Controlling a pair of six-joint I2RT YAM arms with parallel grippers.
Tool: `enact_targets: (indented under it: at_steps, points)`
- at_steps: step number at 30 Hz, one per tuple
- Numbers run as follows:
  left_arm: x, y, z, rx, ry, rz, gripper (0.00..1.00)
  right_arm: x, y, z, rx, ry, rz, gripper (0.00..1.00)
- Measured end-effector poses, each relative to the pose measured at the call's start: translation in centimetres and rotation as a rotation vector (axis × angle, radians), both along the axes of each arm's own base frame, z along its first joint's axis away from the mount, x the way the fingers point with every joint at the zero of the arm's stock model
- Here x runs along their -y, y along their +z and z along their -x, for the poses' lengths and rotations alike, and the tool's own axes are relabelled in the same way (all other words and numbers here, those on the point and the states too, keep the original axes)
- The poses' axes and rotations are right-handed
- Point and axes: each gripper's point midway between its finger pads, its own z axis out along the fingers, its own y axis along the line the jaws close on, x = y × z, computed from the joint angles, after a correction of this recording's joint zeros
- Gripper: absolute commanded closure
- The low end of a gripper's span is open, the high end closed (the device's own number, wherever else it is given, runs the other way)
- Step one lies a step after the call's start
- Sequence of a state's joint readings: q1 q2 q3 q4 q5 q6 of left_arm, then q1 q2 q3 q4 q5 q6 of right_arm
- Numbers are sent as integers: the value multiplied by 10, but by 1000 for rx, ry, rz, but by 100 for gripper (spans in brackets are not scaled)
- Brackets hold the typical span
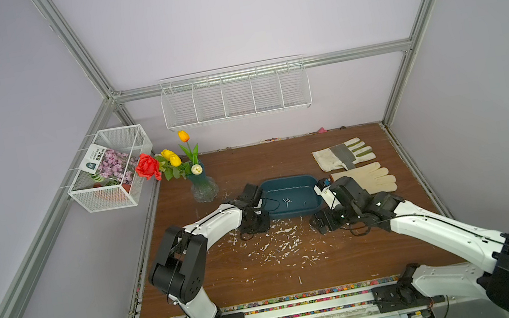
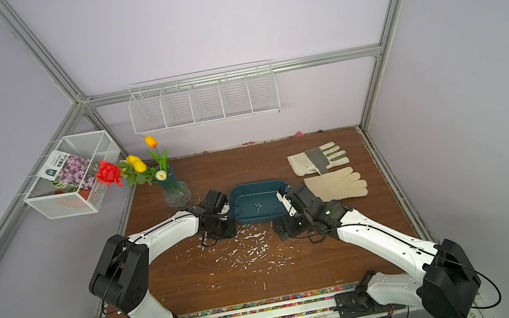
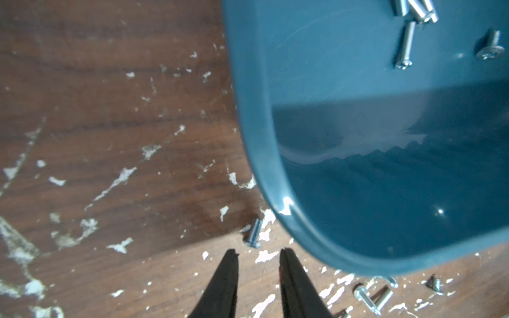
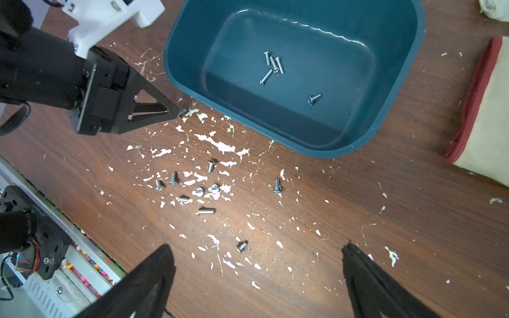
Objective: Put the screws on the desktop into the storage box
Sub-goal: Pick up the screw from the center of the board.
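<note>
In both top views screws (image 4: pixel 205 211) blur among flecks (image 4: pixel 220 146); silver, round-headed, some in box (image 4: pixel 407 68). Left gripper (image 3: pixel 259 250) slightly parted, right gripper (image 4: pixel 256 246) wide, both empty

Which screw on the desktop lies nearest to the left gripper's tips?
The lone screw beside the rim of the storage box, just ahead of the left gripper; the other screws lie clustered farther away.

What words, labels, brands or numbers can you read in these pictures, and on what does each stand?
No text is legible.
Flower packet in the wire basket: dark badge and print on its white header, too small and blurred to read.
Storage box, gloves, vase: no writing seen.
</note>
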State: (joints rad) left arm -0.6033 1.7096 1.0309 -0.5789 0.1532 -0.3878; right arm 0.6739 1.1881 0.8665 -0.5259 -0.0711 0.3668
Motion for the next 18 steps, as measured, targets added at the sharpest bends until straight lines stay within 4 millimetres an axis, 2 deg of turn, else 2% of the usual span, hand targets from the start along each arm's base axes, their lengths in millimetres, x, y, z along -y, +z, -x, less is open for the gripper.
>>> enact_targets:
  at_steps: [18]
  points:
    - [-1, -16, -1, -9, 1, -36, 73, 0, 0, 0, 0, -1, 1, 2]
